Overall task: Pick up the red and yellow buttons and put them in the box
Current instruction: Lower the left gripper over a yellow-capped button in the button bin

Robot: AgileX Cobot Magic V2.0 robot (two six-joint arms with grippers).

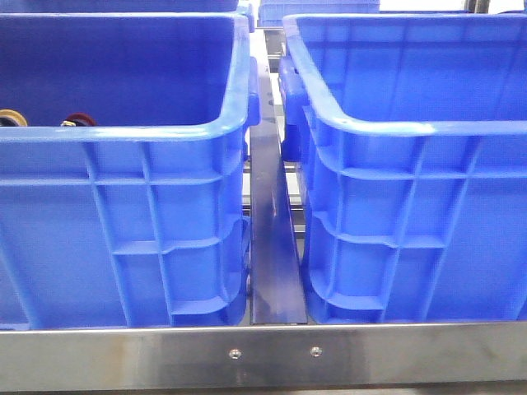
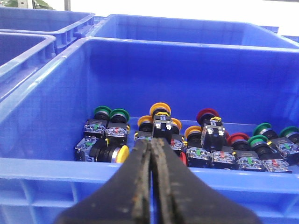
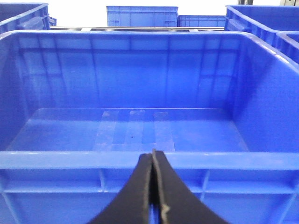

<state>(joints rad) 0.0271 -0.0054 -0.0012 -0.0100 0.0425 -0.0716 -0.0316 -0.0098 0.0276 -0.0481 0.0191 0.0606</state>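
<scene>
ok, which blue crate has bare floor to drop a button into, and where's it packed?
The right-hand blue plastic crate is free: its whole floor is bare between all four walls. The left-hand blue plastic crate is crowded: green, yellow and red push buttons cover the floor nearest the left gripper; whether floor beyond them is bare is unclear.

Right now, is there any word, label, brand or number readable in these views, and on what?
None can be read.
Buttons: small pale labels on their contact blocks, too small and blurred to read.
Blue crates: no print visible.
Metal rail: only two screws, no text.
</scene>
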